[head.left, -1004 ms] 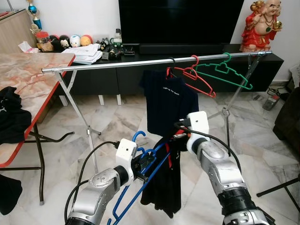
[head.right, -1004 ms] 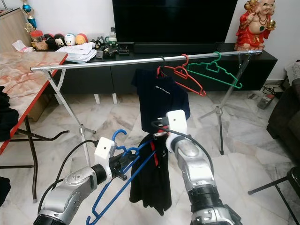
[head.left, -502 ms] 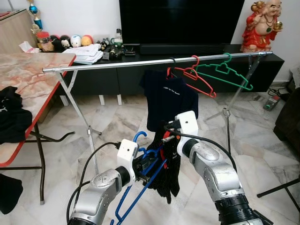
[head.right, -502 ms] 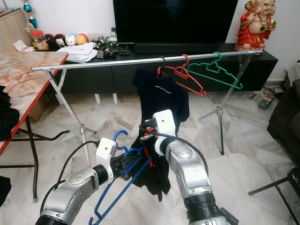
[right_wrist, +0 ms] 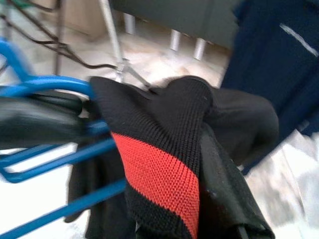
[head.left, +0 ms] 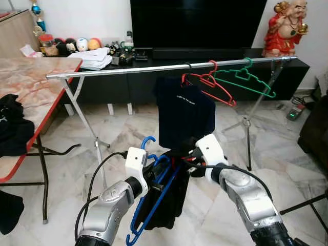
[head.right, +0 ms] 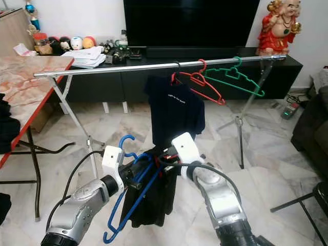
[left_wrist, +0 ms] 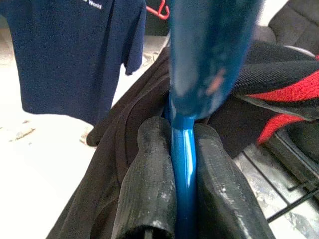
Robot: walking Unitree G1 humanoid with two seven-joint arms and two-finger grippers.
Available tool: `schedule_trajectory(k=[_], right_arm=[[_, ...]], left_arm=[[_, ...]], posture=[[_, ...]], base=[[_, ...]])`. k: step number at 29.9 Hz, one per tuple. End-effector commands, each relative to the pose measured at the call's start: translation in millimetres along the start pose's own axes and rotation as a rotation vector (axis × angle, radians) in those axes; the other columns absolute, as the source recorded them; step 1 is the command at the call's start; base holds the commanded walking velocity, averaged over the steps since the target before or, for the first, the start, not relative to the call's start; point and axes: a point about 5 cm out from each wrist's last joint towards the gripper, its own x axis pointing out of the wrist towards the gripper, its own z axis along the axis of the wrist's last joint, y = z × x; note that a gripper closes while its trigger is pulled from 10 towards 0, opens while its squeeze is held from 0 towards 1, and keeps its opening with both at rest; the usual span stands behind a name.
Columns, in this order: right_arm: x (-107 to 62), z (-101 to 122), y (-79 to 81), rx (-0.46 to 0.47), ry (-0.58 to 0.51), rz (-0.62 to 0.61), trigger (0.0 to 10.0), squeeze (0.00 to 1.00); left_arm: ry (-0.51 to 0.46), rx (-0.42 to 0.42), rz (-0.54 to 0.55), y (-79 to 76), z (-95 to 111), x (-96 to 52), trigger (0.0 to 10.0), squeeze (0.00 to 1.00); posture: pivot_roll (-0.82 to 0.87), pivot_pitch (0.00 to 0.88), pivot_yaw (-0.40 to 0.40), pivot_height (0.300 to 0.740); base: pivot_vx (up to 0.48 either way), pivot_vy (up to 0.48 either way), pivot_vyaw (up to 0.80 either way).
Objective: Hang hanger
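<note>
Rail (head.left: 154, 68) of the clothes rack stands across the room before me, and I take it as my landmark. On it hang already a dark blue shirt (head.left: 184, 115), a red hanger (head.left: 207, 84) and a green hanger (head.left: 246, 79), all toward the right half of the rail; the left half is bare.

My own work is well below the rail and in front of it. My left tool (left_wrist: 184, 199) has its two fingers pressed together on the stem of the blue hanger (head.left: 154, 200), as the left wrist view shows plainly. A black garment (head.right: 148, 200) with a red stripe is draped against this hanger, and my right tool (head.left: 187, 156) is at the cloth just beside the hanger's neck.

I judge the task to be about in the middle: the garment seems partly on the hanger, but the hanger is not yet lifted to the rail, and its hook (head.left: 147, 142) is free in the air.

Cloth covers the fingers of my right tool, so I cannot tell whether they pinch it. I also cannot tell if both shoulders of the hanger sit inside the garment.
</note>
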Motion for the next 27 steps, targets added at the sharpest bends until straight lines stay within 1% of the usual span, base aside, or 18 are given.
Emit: schedule_trajectory(k=[1,3,6,7,9,11,17,19,21,24,25,27], right_arm=[[-2.5,14,4.7,-0.047,-0.053,0.036,10.0,0.00],[-2.3,14,6.4,-0.044,-0.062,0.053,10.0,0.00],[-1.2,11,10.8,-0.115,-0.045,0.081,10.0,0.00],[-1.9,11,14.2,-0.147,-0.047,0.110,10.0,0.00],[-3.9,15,18.5,-0.157,-0.073,0.146,10.0,0.00],[-4.8,19,18.7,-0.153,-0.092,0.147,10.0,0.00],[-5.7,19,8.9,-0.172,-0.091,0.093,10.0,0.00],[-6.9,19,0.5,-0.165,-0.092,0.046,10.0,0.00],[-7.9,19,-4.6,-0.150,-0.093,0.024,10.0,0.00],[-10.3,21,-8.3,-0.127,-0.109,0.035,10.0,0.00],[-11.0,24,-7.8,-0.112,-0.123,0.050,10.0,0.00],[-11.5,25,-6.4,-0.114,-0.126,0.069,10.0,0.00]], left_arm=[[-0.060,0.014,0.011,1.3,12,1.6,10.0,0.00],[-0.049,0.013,-0.006,0.0,11,2.1,10.0,0.00],[-0.037,0.009,-0.038,-4.2,9,2.2,10.0,0.00],[-0.033,0.009,-0.042,-4.8,9,2.0,10.0,0.00],[-0.033,0.008,-0.039,-4.6,8,1.6,10.0,0.00],[-0.035,0.008,-0.037,-4.3,8,1.4,10.0,0.00],[-0.018,0.007,-0.047,-5.4,5,1.9,10.0,0.00],[-0.021,-0.002,-0.047,-5.6,4,1.6,10.0,0.00],[-0.020,-0.003,-0.048,-5.8,4,1.5,10.0,0.00],[-0.017,-0.009,-0.066,-7.4,4,1.2,10.0,0.00],[-0.019,-0.016,-0.073,-8.1,4,1.0,10.0,0.00],[-0.017,-0.016,-0.082,-8.7,4,0.6,10.0,0.00]], posture=[[0.06,0.047,0.015,0.740],[0.06,0.047,0.016,0.740],[0.06,0.047,0.018,0.740],[0.06,0.048,0.018,0.740],[0.06,0.048,0.018,0.740],[0.06,0.047,0.019,0.740],[0.06,0.050,0.021,0.740],[0.06,0.050,0.022,0.740],[0.06,0.050,0.021,0.740],[0.06,0.051,0.020,0.740],[0.06,0.052,0.020,0.740],[0.06,0.053,0.020,0.740]], base=[[0.000,0.000,0.00],[0.000,0.000,0.00],[0.000,0.000,0.00],[0.000,0.000,0.00],[0.000,0.000,0.00],[0.000,0.000,0.00],[0.000,0.000,0.00],[0.000,0.000,0.00],[0.000,0.000,0.00],[0.000,0.000,0.00],[0.000,0.000,0.00],[0.000,0.000,0.00]])
